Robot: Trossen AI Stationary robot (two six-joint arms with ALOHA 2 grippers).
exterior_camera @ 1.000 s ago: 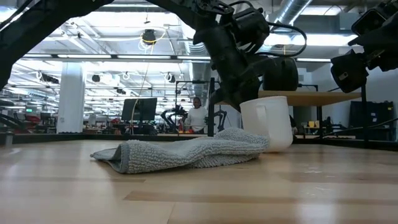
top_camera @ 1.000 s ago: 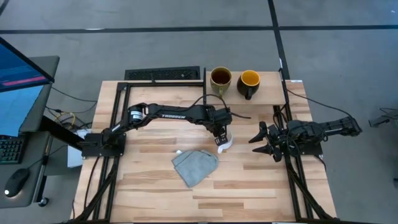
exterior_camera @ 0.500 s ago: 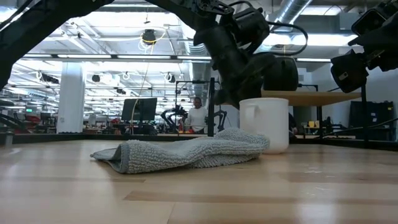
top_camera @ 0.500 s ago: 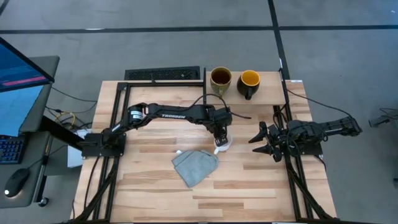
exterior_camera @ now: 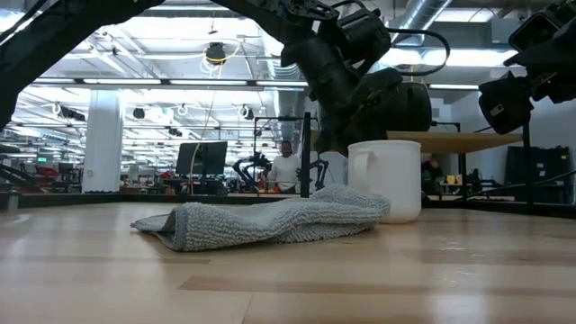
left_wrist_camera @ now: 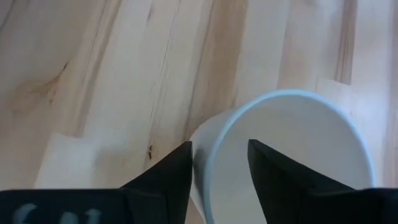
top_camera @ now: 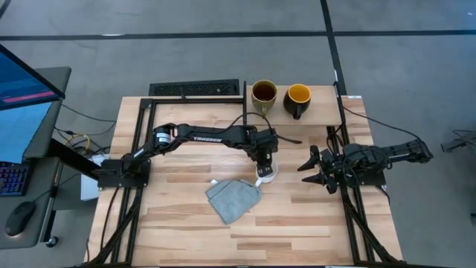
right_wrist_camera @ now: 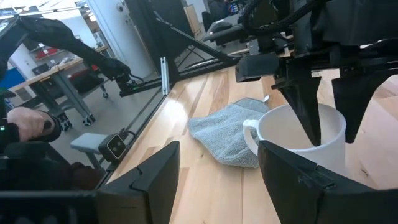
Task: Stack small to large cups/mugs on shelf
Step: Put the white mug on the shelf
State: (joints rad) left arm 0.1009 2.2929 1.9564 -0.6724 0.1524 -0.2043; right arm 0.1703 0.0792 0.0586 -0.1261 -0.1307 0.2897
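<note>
A: We count three mugs. The olive-tan mug (top_camera: 264,93) and the dark mug (top_camera: 297,97) stand side by side on the shelf (top_camera: 321,109) at the upper centre of the high view. The white mug (exterior_camera: 389,178) stands upright on the table (top_camera: 178,216), touching the edge of one grey cloth (top_camera: 233,198).

B: The left gripper (top_camera: 263,168) is at the white mug with its fingers (left_wrist_camera: 165,174) apart, one on each side of the rim. The right gripper (top_camera: 311,168), centre right, has its fingers spread on nothing. We note bare table along the lower edge.
</note>
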